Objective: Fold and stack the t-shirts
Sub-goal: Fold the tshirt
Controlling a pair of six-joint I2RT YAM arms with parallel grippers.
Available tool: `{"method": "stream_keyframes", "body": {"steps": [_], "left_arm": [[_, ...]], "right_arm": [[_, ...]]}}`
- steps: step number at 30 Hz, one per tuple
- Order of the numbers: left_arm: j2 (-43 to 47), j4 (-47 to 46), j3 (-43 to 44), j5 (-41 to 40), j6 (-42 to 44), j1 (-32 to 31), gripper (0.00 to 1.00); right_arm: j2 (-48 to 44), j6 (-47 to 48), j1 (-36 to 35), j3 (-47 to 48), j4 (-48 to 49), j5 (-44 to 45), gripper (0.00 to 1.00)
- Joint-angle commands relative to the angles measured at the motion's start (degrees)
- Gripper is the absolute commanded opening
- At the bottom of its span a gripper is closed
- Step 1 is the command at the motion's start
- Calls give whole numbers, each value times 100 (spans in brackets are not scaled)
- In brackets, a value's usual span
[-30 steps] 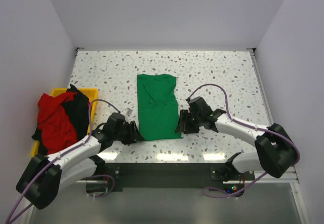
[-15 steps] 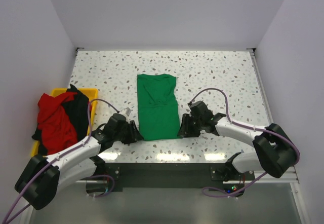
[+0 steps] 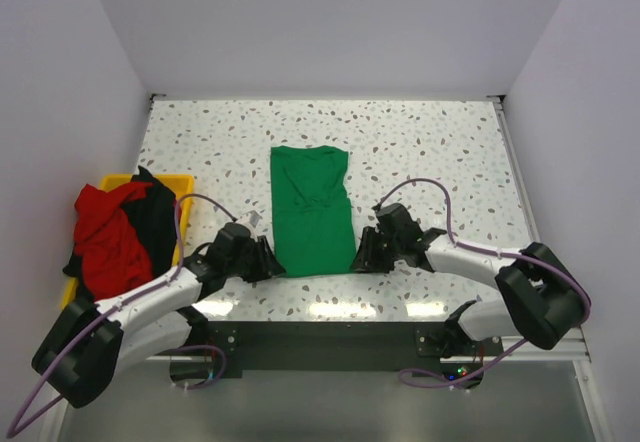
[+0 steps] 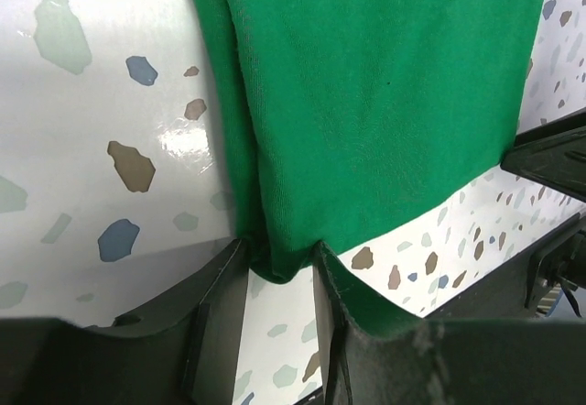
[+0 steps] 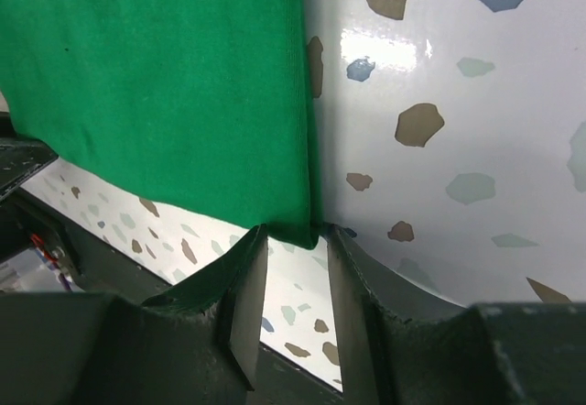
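A bright green t-shirt [image 3: 312,212], folded into a long strip, lies flat in the middle of the table. My left gripper [image 3: 268,260] is at its near left corner. In the left wrist view that gripper [image 4: 279,251] is open, its fingers either side of the bunched corner of the green shirt [image 4: 366,103]. My right gripper [image 3: 360,258] is at the near right corner. In the right wrist view it [image 5: 295,235] is open around the edge of the green shirt [image 5: 165,75]. A red t-shirt [image 3: 105,232] and a black t-shirt [image 3: 155,217] lie heaped at the left.
A yellow plastic bin [image 3: 186,184] at the left edge holds the red and black shirts, which spill over its sides. The table is white speckled terrazzo [image 3: 440,152], closed in by white walls on three sides.
My right gripper has moved down a little at the shirt's near right corner. My left gripper has barely shifted. The green shirt lies as before.
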State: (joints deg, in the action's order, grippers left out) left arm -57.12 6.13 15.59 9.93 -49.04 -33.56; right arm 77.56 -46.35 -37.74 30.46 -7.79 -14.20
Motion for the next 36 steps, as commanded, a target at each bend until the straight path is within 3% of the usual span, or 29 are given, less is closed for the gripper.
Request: {"method": "stream_keyframes", "body": {"steps": [1, 8, 11, 18, 31, 36], "left_arm": [[-106, -191, -127, -159, -115, -71, 38], [-220, -314, -180, -150, -203, -151, 31], [-203, -306, -171, -141, -247, -221, 27], [8, -7, -127, -18, -291, -291, 8], [1589, 1355, -92, 193, -361, -616, 0], [1819, 1584, 416, 53, -318, -617, 0]], "right_arm": [[110, -181, 3, -154, 383, -75, 36], [286, -287, 3, -233, 656, -101, 30], [286, -270, 3, -216, 665, -127, 18], [32, -103, 3, -259, 428, -241, 0], [-1532, 328, -260, -646, -837, -681, 0], [-1929, 521, -252, -190, -1531, -392, 0]]}}
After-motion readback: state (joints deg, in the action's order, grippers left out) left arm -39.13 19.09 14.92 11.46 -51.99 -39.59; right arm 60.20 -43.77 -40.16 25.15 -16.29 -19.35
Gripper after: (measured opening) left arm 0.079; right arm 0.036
